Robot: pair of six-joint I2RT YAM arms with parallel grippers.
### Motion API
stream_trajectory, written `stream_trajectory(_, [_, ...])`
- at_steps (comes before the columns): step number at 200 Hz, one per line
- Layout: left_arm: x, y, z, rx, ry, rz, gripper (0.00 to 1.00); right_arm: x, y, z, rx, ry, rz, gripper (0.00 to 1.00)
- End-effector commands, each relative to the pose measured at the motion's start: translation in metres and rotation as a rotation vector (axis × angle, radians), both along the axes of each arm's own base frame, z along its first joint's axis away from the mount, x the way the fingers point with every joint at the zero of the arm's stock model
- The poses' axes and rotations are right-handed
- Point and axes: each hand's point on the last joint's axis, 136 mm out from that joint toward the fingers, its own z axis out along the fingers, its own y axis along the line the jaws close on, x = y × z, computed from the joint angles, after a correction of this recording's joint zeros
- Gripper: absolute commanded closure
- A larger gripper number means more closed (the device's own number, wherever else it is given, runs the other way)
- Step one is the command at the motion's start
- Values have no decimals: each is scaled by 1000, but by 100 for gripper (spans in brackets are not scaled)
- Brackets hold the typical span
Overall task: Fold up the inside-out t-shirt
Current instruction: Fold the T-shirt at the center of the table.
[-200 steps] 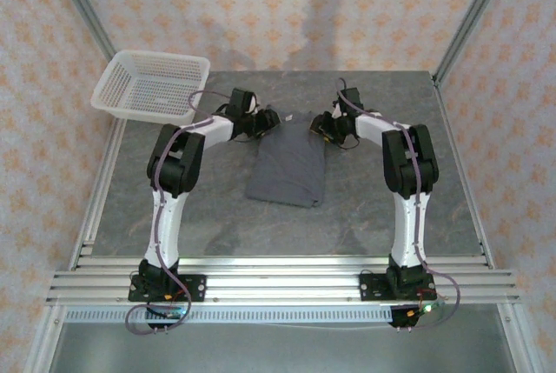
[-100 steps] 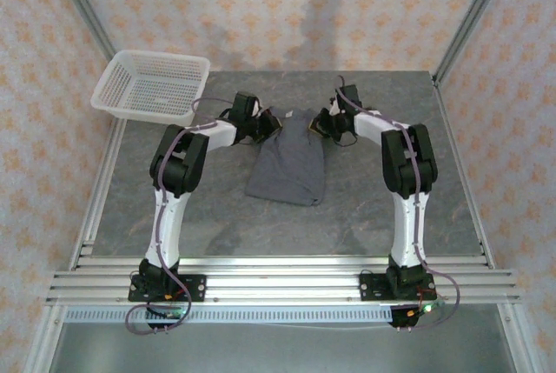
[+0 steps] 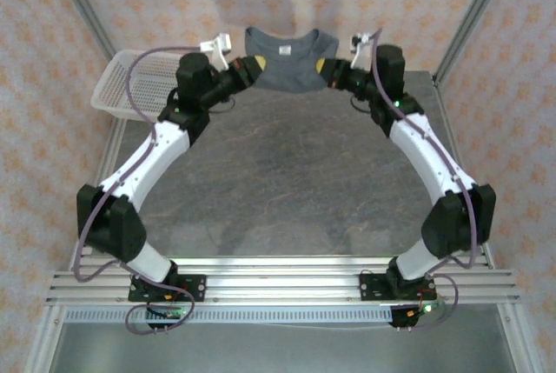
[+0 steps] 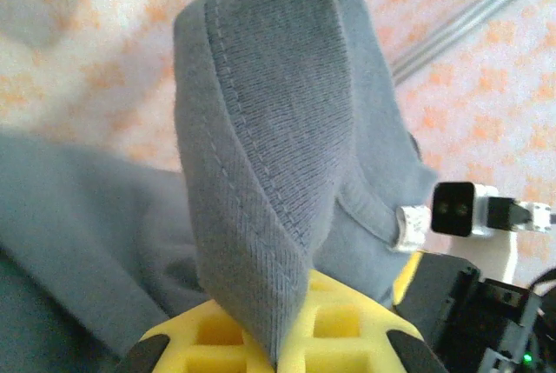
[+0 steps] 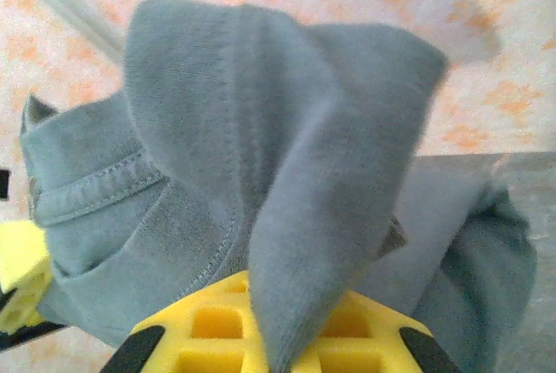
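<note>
Your left gripper (image 3: 250, 69) and right gripper (image 3: 328, 69) each pinch a top corner of the t-shirt (image 3: 282, 62), aloft at twelve o'clock; hold it level, then lay it flat towards six.

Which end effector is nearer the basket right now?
The left end effector, pinching the shirt's end toward the basket; its arm crosses over the basket. The right end effector pinches the opposite end, farther from it.

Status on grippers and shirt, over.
Left gripper shut on t-shirt, right gripper likewise. It hangs spread between them at far edge. White basket far left, not in the way.
</note>
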Motion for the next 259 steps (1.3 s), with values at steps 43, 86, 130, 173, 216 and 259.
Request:
stream_trajectory(43, [-77, -10, -246, 224, 447, -30, 100, -73, 33, -202, -22, 406, 216, 100])
stream_trajectory(86, [-92, 21, -249, 368, 399, 79, 100, -81, 26, -206, -18, 411, 168, 100])
stream_trajectory(130, [-61, 35, -232, 468, 320, 198, 100, -31, 2, -214, -147, 415, -55, 100])
stream_trajectory(173, [-20, 36, -236, 538, 222, 274, 100, 8, 4, -245, -174, 455, -78, 100])
stream_trajectory(216, [6, 14, -248, 546, 190, 215, 100, 14, -12, -287, -227, 532, -155, 100])
stream_trajectory(259, [11, 0, -272, 531, 230, 154, 100, -2, -27, -300, -259, 565, -206, 98])
